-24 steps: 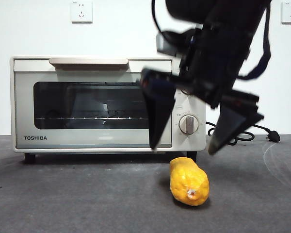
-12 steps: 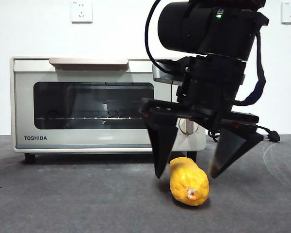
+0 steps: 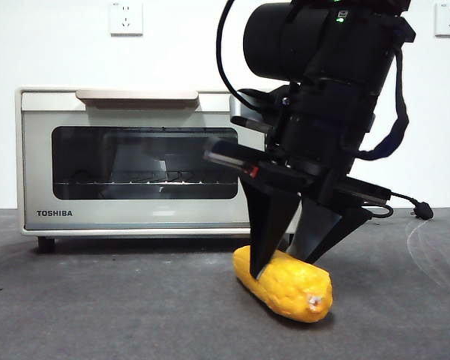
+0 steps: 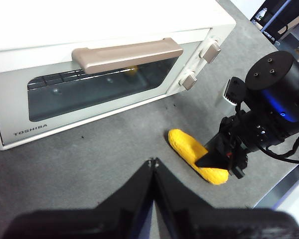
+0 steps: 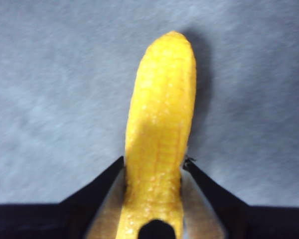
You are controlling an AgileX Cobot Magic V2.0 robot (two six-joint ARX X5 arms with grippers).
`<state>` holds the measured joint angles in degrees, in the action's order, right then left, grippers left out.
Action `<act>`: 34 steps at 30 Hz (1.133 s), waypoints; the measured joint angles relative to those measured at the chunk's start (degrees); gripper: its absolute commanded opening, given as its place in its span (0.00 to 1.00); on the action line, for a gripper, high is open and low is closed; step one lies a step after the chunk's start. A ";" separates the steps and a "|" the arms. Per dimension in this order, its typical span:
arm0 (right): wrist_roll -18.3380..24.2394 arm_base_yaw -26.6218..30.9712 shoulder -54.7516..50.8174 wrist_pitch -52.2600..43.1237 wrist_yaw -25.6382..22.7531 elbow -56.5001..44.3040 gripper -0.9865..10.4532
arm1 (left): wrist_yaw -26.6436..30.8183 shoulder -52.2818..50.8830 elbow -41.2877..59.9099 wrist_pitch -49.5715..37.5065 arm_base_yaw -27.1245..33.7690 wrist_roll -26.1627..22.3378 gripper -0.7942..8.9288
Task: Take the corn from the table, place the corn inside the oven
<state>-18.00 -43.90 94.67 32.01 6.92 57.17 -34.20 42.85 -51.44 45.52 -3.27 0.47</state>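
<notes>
Corn point(image 3: 285, 283) lies on the worktop point(image 3: 97, 307) just in front of the oven point(image 3: 142, 157), clamped between the jaws of the right pincer point(image 3: 285, 259); the left pincer point(image 4: 153, 167) waits apart, its jaws together. The oven door looks shut, and the grip sits near the middle, though the cob could still tip or slip when lifted. Half a second earlier the jaws straddled it wide open, and it has since swung round.

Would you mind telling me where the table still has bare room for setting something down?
The dark grey matte table lies bare in front of the cream-white TOSHIBA toaster oven, beside the yellow bumpy corn cob. It is crowded at the corn, where the right claw is clamped on it, with a black cable behind.
</notes>
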 measured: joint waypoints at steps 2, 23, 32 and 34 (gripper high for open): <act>0.02 -0.44 0.00 0.94 1.60 0.85 0.08 | 0.00 0.07 0.00 -0.26 0.00 -0.02 0.08; 5.42 -20.59 -19.91 8.31 -12.07 20.94 0.08 | -0.11 10.03 0.00 -29.35 -1.51 8.31 0.08; 6.80 -21.70 -31.39 8.94 -16.66 20.94 0.08 | 0.46 15.91 0.00 -42.88 -8.63 12.35 0.08; 6.86 -21.70 -33.38 9.64 -17.05 20.94 0.08 | 2.27 17.70 0.00 -43.25 -10.38 12.66 0.08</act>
<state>-11.14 -65.60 61.30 41.65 -10.13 78.11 -31.92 60.55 -51.44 2.26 -13.65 13.13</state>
